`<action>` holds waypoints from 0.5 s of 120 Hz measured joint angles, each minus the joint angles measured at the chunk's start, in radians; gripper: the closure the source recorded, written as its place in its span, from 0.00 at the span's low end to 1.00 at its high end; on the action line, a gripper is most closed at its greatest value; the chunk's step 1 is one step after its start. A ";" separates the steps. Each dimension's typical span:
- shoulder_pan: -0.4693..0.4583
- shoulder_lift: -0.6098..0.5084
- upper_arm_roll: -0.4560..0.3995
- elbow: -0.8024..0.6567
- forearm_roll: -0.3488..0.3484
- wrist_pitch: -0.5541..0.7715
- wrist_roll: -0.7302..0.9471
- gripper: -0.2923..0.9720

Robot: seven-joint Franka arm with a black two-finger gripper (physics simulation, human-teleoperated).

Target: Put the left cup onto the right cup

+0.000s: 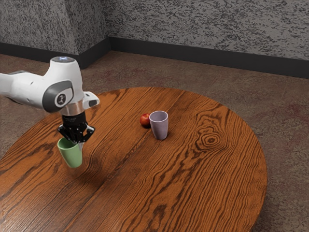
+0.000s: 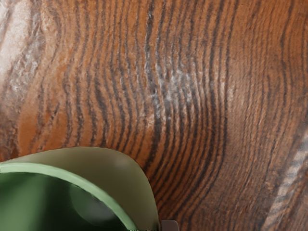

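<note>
A green cup [image 1: 71,153] hangs slightly tilted at the exterior view's left, seemingly just above the round wooden table [image 1: 193,183]. My gripper [image 1: 76,140] is shut on its rim from above. In the wrist view the green cup's rim and inner wall [image 2: 72,192] sit right under my hand, over bare wood grain [image 2: 202,96]. A lilac cup [image 1: 159,124] stands upright near the table's middle, well off toward the exterior view's right of my gripper.
A small red apple [image 1: 145,120] lies against the lilac cup, on the side facing my arm. The table's edge curves around at the exterior view's right and back. Beyond it are brown floor and grey walls.
</note>
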 joint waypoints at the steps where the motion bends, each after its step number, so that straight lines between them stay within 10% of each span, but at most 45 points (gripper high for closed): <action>1: 0.001 -0.001 -0.002 0.009 0.000 -0.005 0.000 0.84; 60: -0.111 0.132 -0.070 0.407 -0.026 -0.231 -0.034 0.85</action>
